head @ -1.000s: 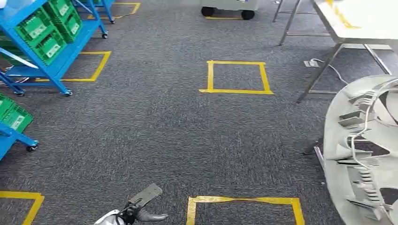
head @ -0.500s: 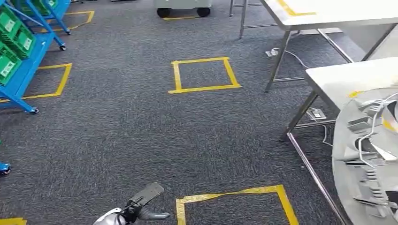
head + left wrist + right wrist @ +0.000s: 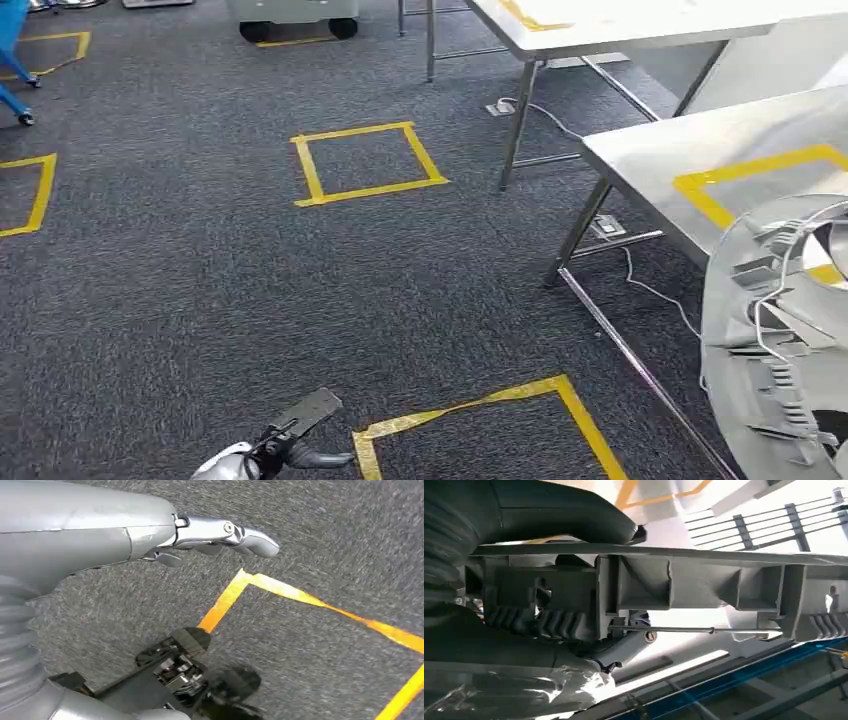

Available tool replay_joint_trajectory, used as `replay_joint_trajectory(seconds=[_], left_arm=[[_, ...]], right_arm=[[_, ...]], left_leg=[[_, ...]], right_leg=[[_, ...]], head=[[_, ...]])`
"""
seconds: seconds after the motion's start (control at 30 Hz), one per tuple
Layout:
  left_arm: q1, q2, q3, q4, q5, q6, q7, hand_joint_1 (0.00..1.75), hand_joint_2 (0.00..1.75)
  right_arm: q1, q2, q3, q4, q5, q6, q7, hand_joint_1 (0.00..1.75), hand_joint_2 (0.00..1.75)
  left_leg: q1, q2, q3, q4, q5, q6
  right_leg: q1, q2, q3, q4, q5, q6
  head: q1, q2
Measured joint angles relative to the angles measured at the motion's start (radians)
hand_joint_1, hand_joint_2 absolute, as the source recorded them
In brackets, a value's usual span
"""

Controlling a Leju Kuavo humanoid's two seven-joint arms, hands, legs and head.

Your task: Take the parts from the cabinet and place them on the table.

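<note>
Left hand (image 3: 290, 450) hung low, fingers (image 3: 250, 537) apart and held nothing. Right hand (image 3: 524, 595) gripped large grey ribbed plastic part (image 3: 775, 340), thumb over its edge, fingers wrapped beneath.

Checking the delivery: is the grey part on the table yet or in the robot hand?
In hand: the grey part hangs beside the table, gripped by the right robot hand.

The part (image 3: 775, 340) stood at the right, in front of the near desk (image 3: 650, 150). A second desk (image 3: 600, 25) stood behind that one. On the floor (image 3: 200, 280), one taped square (image 3: 368, 162) lay left of both desks, another (image 3: 490, 425) nearer, with the left hand (image 3: 275, 450) beside it.
</note>
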Motion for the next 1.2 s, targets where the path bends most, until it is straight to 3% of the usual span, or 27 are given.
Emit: replay_joint_trajectory(seconds=[0.03, 0.1, 0.13, 0.17, 0.2, 0.23, 0.33, 0.4, 0.43, 0.47, 0.5, 0.53, 0.57, 0.63, 0.67, 0.7, 0.73, 0.83, 0.87, 0.9, 0.93, 1.0, 1.03, 1.07, 1.1, 1.17, 1.2], left_arm=[[0.0, 0.0, 0.0, 0.0, 0.0, 0.001, 0.0, 0.0, 1.75], [0.0, -0.001, 0.0, 0.0, 0.0, 0.001, 0.0, 0.0, 1.75], [0.001, -0.001, 0.0, 0.0, 0.0, 0.001, 0.0, 0.0, 1.75], [0.001, 0.0, 0.0, 0.0, 0.0, 0.002, 0.0, 0.0, 1.75], [0.002, 0.002, 0.0, 0.0, 0.0, 0.003, 0.0, 0.0, 1.75], [0.001, 0.003, 0.0, 0.0, 0.0, 0.004, 0.0, 0.0, 1.75], [-0.003, 0.0, 0.0, 0.0, -0.001, 0.004, 0.0, 0.0, 1.75], [-0.004, 0.0, 0.0, 0.0, -0.001, 0.005, -0.002, 0.0, 1.75], [-0.003, 0.0, 0.0, 0.0, -0.001, 0.005, -0.002, 0.0, 1.75], [0.0, 0.0, 0.0, 0.0, -0.001, 0.005, -0.001, 0.0, 1.75], [0.003, 0.0, 0.0, 0.0, -0.001, 0.005, -0.001, 0.0, 1.75], [0.003, 0.0, 0.0, 0.0, -0.001, 0.005, -0.001, 0.0, 1.75], [0.003, 0.0, 0.0, 0.0, -0.001, 0.005, -0.001, 0.0, 1.75], [0.001, 0.0, 0.0, 0.0, -0.001, 0.005, -0.001, 0.0, 1.75], [0.0, 0.0, 0.0, 0.0, -0.001, 0.005, -0.001, 0.0, 1.75], [0.0, 0.0, 0.0, 0.0, -0.001, 0.005, -0.001, 0.0, 1.75], [-0.002, 0.001, 0.0, 0.0, -0.001, 0.005, -0.001, 0.0, 1.75], [-0.001, 0.0, 0.0, 0.0, -0.002, 0.004, 0.001, 0.0, 1.75], [-0.006, 0.0, 0.0, -0.001, -0.002, 0.004, 0.001, 0.0, 1.75], [-0.008, -0.001, 0.0, -0.001, -0.003, 0.003, 0.002, 0.0, 1.75], [-0.007, -0.001, 0.0, -0.001, -0.003, 0.001, 0.002, 0.0, 1.75], [-0.002, 0.003, 0.0, -0.001, -0.005, 0.0, 0.004, 0.0, 1.75], [-0.001, 0.003, 0.0, 0.0, -0.006, 0.0, 0.005, 0.0, 1.75], [-0.002, 0.004, 0.0, -0.001, -0.006, -0.001, 0.006, 0.0, 1.75], [-0.004, 0.003, 0.0, -0.001, -0.008, -0.002, 0.006, 0.0, 1.75], [-0.007, 0.002, 0.0, -0.001, -0.01, -0.002, 0.008, 0.0, 1.75], [-0.007, 0.002, 0.0, -0.001, -0.011, -0.002, 0.008, 0.0, 1.75]], right_arm=[[0.001, 0.0, 0.0, 0.001, 0.0, 0.001, 0.001, 1.75, 1.75], [0.004, 0.0, 0.0, 0.001, 0.0, 0.003, 0.003, 1.75, 1.75], [0.008, 0.0, 0.0, 0.001, 0.0, 0.006, 0.003, 1.75, 1.75], [0.011, 0.0, 0.0, 0.001, 0.0, 0.008, 0.003, 1.75, 1.75], [0.011, 0.0, 0.0, 0.001, 0.0, 0.01, 0.005, 1.75, 1.75], [0.013, 0.0, 0.0, 0.0, 0.0, 0.011, 0.006, 1.75, 1.75], [0.018, 0.0, 0.0, 0.0, 0.0, 0.016, 0.01, 1.75, 1.75], [0.019, 0.0, 0.001, -0.002, 0.0, 0.017, 0.012, 1.75, 1.75], [0.018, 0.0, 0.002, -0.001, 0.0, 0.018, 0.014, 1.75, 1.75], [0.018, 0.0, 0.004, -0.001, 0.0, 0.018, 0.016, 1.75, 1.75], [0.017, 0.0, 0.005, -0.001, 0.0, 0.018, 0.016, 1.75, 1.75], [0.017, 0.0, 0.005, -0.001, 0.0, 0.018, 0.017, 1.75, 1.75], [0.017, 0.0, 0.005, -0.001, 0.0, 0.018, 0.018, 1.75, 1.75], [0.017, 0.0, 0.005, -0.001, 0.0, 0.018, 0.018, 1.75, 1.75], [0.017, 0.0, 0.006, -0.001, 0.0, 0.019, 0.018, 1.75, 1.75], [0.017, 0.0, 0.006, -0.001, 0.0, 0.019, 0.018, 1.75, 1.75], [0.017, 0.0, 0.006, -0.002, 0.0, 0.019, 0.018, 1.75, 1.75], [0.019, 0.0, 0.006, -0.001, 0.0, 0.021, 0.018, 1.75, 1.75], [0.019, 0.0, 0.006, -0.001, 0.0, 0.023, 0.018, 1.75, 1.75], [0.019, 0.0, 0.006, -0.001, 0.0, 0.025, 0.018, 1.75, 1.75], [0.016, 0.0, 0.007, -0.001, 0.0, 0.027, 0.018, 1.75, 1.75], [0.013, 0.0, 0.008, -0.001, 0.0, 0.033, 0.018, 1.75, 1.75], [0.013, 0.0, 0.008, -0.001, 0.0, 0.037, 0.018, 1.75, 1.75], [0.013, 0.0, 0.008, 0.0, 0.0, 0.039, 0.018, 1.75, 1.75], [0.013, 0.0, 0.009, 0.0, 0.0, 0.041, 0.018, 1.75, 1.75], [0.014, 0.0, 0.013, -0.001, 0.0, 0.048, 0.021, 1.75, 1.75], [0.013, 0.0, 0.015, -0.001, 0.0, 0.053, 0.021, 1.75, 1.75]], left_leg=[[0.0, 0.013, 0.002, 0.0, -0.001, 0.0], [0.0, 0.033, 0.007, 0.0, -0.005, -0.003], [0.0, 0.045, 0.013, 0.0, -0.009, -0.006], [-0.002, 0.053, 0.021, 0.0, -0.013, -0.012], [-0.011, 0.061, 0.022, 0.002, -0.019, -0.019], [-0.011, 0.067, 0.023, 0.004, -0.02, -0.023], [-0.007, 0.092, 0.027, 0.001, -0.022, -0.036], [-0.002, 0.014, 0.008, 0.047, -0.06, -0.046], [-0.002, -0.008, -0.032, 0.131, -0.107, -0.048], [-0.001, -0.015, -0.077, 0.224, -0.148, -0.05], [-0.001, -0.017, -0.115, 0.296, -0.17, -0.05], [-0.001, -0.018, -0.137, 0.329, -0.169, -0.049], [-0.001, -0.019, -0.134, 0.314, -0.145, -0.047], [0.0, -0.027, -0.079, 0.186, -0.053, -0.043], [0.003, -0.057, -0.04, 0.103, -0.012, -0.042], [0.007, -0.109, -0.018, 0.044, 0.002, -0.043], [0.013, -0.108, -0.006, 0.012, -0.013, -0.038], [0.004, -0.077, -0.008, 0.018, -0.006, -0.02], [0.008, -0.059, -0.008, 0.011, -0.001, -0.011], [0.006, -0.051, -0.008, 0.01, -0.001, -0.004], [0.004, -0.039, -0.008, 0.01, -0.002, 0.001], [0.0, -0.011, -0.008, 0.011, -0.003, 0.003], [0.0, 0.0, -0.008, 0.011, -0.003, 0.003], [0.0, 0.007, -0.008, 0.011, -0.004, 0.003], [0.0, 0.012, -0.006, 0.011, -0.006, 0.0], [0.001, 0.018, 0.001, 0.011, -0.011, -0.006], [0.0, 0.02, 0.005, 0.011, -0.014, -0.011]], right_leg=[[0.0, -0.003, -0.006, 0.015, 0.003, 0.002], [-0.001, -0.008, 0.046, -0.074, 0.058, 0.002], [-0.001, -0.025, 0.115, -0.191, 0.107, 0.0], [0.0, -0.064, 0.17, -0.282, 0.13, 0.0], [0.009, -0.08, 0.181, -0.299, 0.117, -0.009], [0.007, -0.061, 0.183, -0.301, 0.122, -0.017], [0.009, -0.032, 0.174, -0.303, 0.126, -0.034], [0.001, -0.016, 0.174, -0.305, 0.131, -0.044], [-0.001, -0.005, 0.173, -0.305, 0.132, -0.048], [-0.001, 0.007, 0.171, -0.305, 0.133, -0.05], [-0.001, 0.02, 0.17, -0.305, 0.133, -0.051], [0.0, 0.035, 0.169, -0.305, 0.134, -0.051], [0.0, 0.048, 0.17, -0.305, 0.135, -0.05], [-0.002, 0.078, 0.171, -0.305, 0.137, -0.046], [-0.003, 0.091, 0.171, -0.305, 0.139, -0.042], [0.001, 0.102, 0.166, -0.302, 0.14, -0.036], [0.002, 0.116, 0.157, -0.293, 0.139, -0.032], [-0.006, 0.148, 0.136, -0.305, 0.153, -0.011], [-0.006, 0.131, 0.135, -0.297, 0.148, -0.009], [0.003, 0.067, 0.121, -0.265, 0.121, -0.008], [0.004, 0.032, 0.092, -0.201, 0.081, -0.005], [0.003, 0.004, 0.021, -0.036, 0.004, -0.002], [0.002, -0.001, 0.001, 0.014, -0.009, 0.0], [0.001, -0.003, 0.009, 0.007, 0.004, 0.002], [-0.001, -0.005, 0.043, -0.046, 0.035, 0.002], [-0.003, -0.016, 0.155, -0.232, 0.109, 0.0], [-0.002, -0.029, 0.19, -0.294, 0.101, 0.0]], head=[[0.0, 0.0], [0.001, 0.0], [0.0, 0.0], [0.001, 0.0], [0.001, 0.0], [-0.003, 0.0], [-0.001, 0.0], [-0.005, 0.0], [-0.007, 0.0], [-0.008, 0.0], [-0.008, 0.0], [-0.008, 0.0], [-0.007, 0.0], [-0.008, 0.0], [-0.008, 0.0], [-0.008, 0.0], [-0.008, 0.0], [-0.007, 0.0], [-0.008, 0.0], [0.001, 0.0], [0.003, 0.0], [0.002, 0.0], [0.003, 0.0], [0.002, 0.0], [0.003, 0.0], [0.003, 0.0], [0.003, 0.0]])
